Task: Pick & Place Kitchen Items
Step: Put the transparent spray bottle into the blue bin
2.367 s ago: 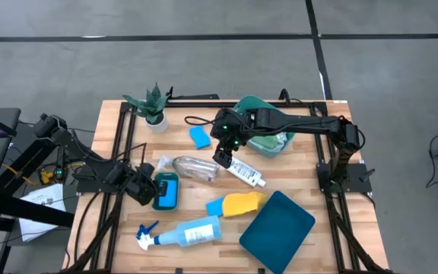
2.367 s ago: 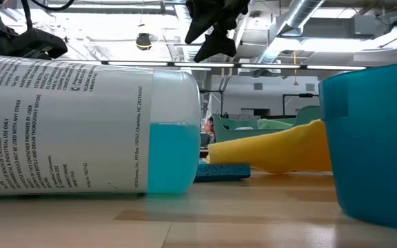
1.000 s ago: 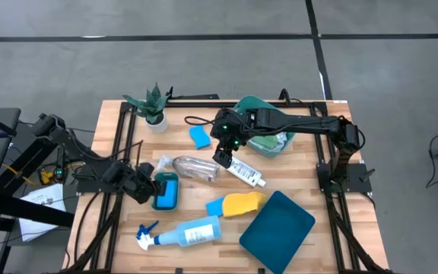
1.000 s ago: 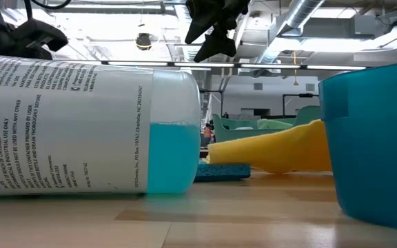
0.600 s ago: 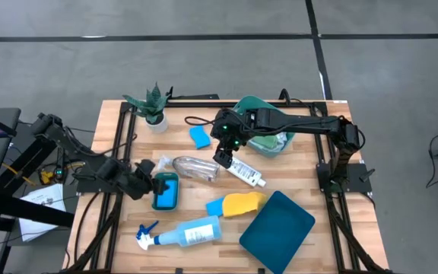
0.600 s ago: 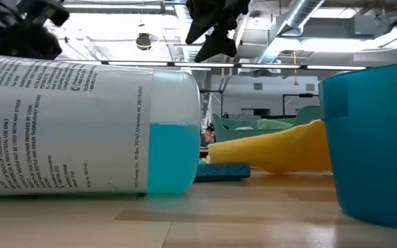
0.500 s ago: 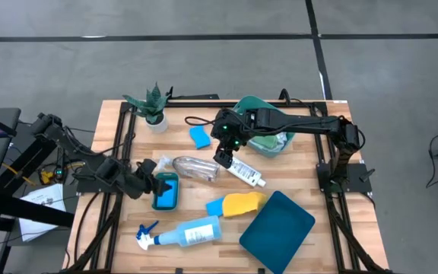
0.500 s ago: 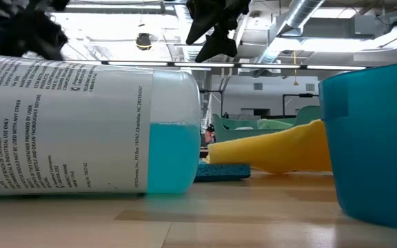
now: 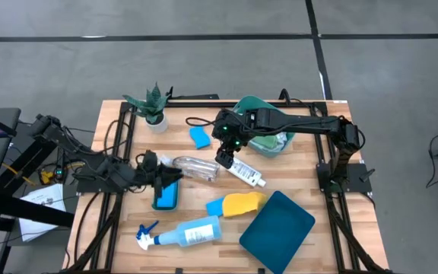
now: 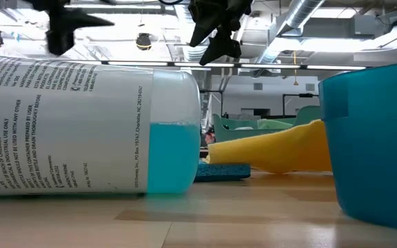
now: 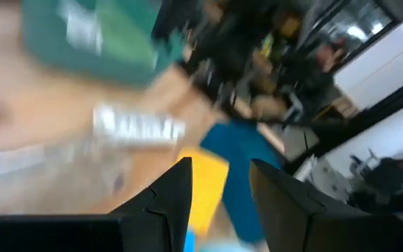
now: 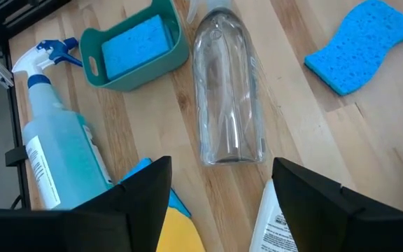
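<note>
Right now you are between picks: your right gripper (image 9: 224, 158) hovers with jaws wide over the white bottle (image 9: 246, 173), just beside the clear bottle (image 9: 196, 167). Lower onto one next. Your left gripper (image 9: 175, 173), jaws apart and empty, is near the clear bottle's cap.

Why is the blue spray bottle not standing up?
The spray bottle is tipped over: it lies flat on its side on the table.
</note>
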Robot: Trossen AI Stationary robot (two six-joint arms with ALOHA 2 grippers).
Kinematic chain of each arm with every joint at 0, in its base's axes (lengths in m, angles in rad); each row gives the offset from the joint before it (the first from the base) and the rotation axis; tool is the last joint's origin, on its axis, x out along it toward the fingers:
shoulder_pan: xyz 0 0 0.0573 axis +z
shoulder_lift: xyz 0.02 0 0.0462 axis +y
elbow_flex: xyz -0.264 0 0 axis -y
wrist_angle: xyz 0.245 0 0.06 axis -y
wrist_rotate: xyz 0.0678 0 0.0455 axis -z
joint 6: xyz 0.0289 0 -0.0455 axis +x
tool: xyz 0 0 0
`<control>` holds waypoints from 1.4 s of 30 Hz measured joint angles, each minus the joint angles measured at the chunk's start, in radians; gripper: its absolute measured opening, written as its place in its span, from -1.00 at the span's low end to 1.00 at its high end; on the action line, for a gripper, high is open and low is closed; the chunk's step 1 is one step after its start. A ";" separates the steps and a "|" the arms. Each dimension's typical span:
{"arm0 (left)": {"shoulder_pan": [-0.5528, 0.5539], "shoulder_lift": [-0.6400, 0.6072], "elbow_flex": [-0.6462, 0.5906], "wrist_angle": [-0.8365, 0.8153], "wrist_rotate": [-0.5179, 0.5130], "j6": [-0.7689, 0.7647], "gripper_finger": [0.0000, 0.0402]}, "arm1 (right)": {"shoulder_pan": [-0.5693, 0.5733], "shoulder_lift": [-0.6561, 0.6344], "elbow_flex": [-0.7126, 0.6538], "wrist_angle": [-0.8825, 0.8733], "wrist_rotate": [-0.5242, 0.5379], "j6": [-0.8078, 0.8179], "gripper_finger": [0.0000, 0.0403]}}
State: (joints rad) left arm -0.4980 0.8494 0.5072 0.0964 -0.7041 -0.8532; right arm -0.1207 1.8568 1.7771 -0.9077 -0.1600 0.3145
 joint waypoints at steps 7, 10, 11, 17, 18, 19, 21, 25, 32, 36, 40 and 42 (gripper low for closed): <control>0.081 0.000 0.000 0.309 -0.022 0.469 -0.30 | 0.000 0.000 0.000 -0.023 0.000 0.000 0.19; 0.123 0.000 0.000 0.396 -0.023 0.584 -0.31 | 0.000 0.000 -0.001 -0.047 0.000 0.000 0.19; 0.135 0.000 0.000 0.415 -0.023 0.608 -0.31 | 0.000 0.000 -0.001 -0.054 0.000 0.001 0.19; 0.188 -0.007 0.000 0.433 0.006 0.690 -0.36 | 0.000 0.000 -0.001 -0.067 0.000 0.054 0.19; 0.194 -0.011 0.000 0.435 0.031 0.703 -0.36 | 0.000 0.001 -0.001 -0.067 0.001 0.063 0.19; 0.203 -0.015 0.000 0.436 0.057 0.716 -0.37 | 0.001 0.005 -0.001 -0.065 0.002 0.071 0.19; 0.216 -0.031 0.000 0.421 0.095 0.723 -0.39 | 0.002 0.015 -0.001 -0.061 0.002 0.089 0.19; 0.238 -0.089 0.000 0.332 0.129 0.725 -0.43 | 0.008 0.011 -0.038 0.006 0.002 0.107 0.19; 0.247 -0.251 0.000 0.107 0.167 0.716 -0.48 | 0.020 0.012 -0.053 0.024 0.009 0.095 0.19; 0.247 -0.345 0.000 -0.021 0.171 0.688 -0.48 | 0.036 0.014 -0.054 0.007 0.034 0.055 0.19; 0.247 -0.417 0.000 -0.137 0.171 0.651 -0.48 | 0.061 0.014 -0.054 -0.037 0.055 -0.017 0.19; 0.247 -0.440 0.000 -0.183 0.171 0.639 -0.48 | 0.076 0.014 -0.054 -0.055 0.074 -0.034 0.19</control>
State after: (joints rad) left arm -0.2508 0.4090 0.5076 -0.0865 -0.5327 -0.2144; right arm -0.0447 1.8706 1.7233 -0.9630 -0.0862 0.2810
